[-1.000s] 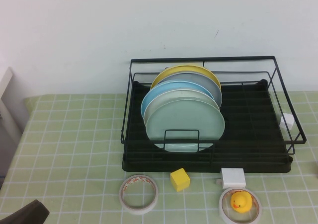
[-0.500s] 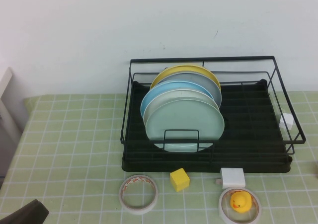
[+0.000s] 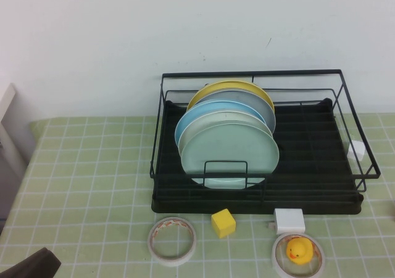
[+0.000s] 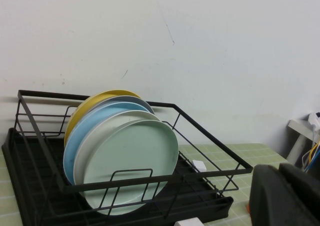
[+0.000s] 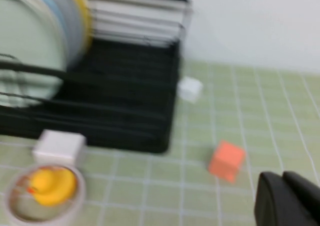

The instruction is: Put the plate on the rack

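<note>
The pale mint-green plate [image 3: 231,151] stands upright in the front slot of the black wire rack [image 3: 247,74], in front of several other plates. It also shows in the left wrist view [image 4: 132,161] and the right wrist view [image 5: 25,55], as does the rack [image 4: 200,131] [image 5: 130,100]. My left gripper [image 3: 28,267] sits at the table's near left corner, far from the rack; in its wrist view [image 4: 280,168] the fingers are together and hold nothing. My right gripper [image 5: 281,175] is shut and empty, well above the table right of the rack, out of the high view.
Behind the mint plate stand white, light blue, grey and yellow [image 3: 229,88] plates. In front of the rack lie a tape roll [image 3: 172,240], a yellow cube [image 3: 223,222], a white box [image 3: 289,219] and a rubber duck [image 3: 299,250] in a tape ring. An orange cube [image 5: 226,160] lies near my right gripper.
My left gripper has not moved. The plates and rack have not moved.
</note>
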### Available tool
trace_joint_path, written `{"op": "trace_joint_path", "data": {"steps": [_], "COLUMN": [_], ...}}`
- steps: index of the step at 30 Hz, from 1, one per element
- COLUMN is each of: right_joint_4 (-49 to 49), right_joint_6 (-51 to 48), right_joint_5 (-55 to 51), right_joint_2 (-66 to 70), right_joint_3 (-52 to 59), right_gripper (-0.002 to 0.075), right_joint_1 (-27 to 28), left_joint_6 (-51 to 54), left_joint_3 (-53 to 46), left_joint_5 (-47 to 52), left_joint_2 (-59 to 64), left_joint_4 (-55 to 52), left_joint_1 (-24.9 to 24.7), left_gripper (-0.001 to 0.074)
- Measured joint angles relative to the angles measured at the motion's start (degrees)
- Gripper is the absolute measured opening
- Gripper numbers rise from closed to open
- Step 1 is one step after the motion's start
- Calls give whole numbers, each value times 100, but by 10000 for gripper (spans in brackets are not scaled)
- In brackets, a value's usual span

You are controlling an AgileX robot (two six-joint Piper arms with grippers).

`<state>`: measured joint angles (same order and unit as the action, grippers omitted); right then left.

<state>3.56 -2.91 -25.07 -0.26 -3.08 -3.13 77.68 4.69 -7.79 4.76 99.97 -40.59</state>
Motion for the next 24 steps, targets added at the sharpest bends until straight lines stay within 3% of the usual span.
{"op": "trace_joint_path", "data": {"steps": [5,24], "right_joint_4": [382,420], "right_joint_6": [463,535], "right_joint_5": [98,470], "right_joint_2": [-47,-47], "right_joint_3": [324,398], "right_gripper": [3,0], "right_joint_1": [190,226], "left_joint_6": [17,17], "left_joint_3": [0,0], "left_joint_5": [0,0], "left_joint_2": [0,0], "left_joint_4": [0,10], "left_joint_1": [0,0], "left_gripper": [-2,-2]}}
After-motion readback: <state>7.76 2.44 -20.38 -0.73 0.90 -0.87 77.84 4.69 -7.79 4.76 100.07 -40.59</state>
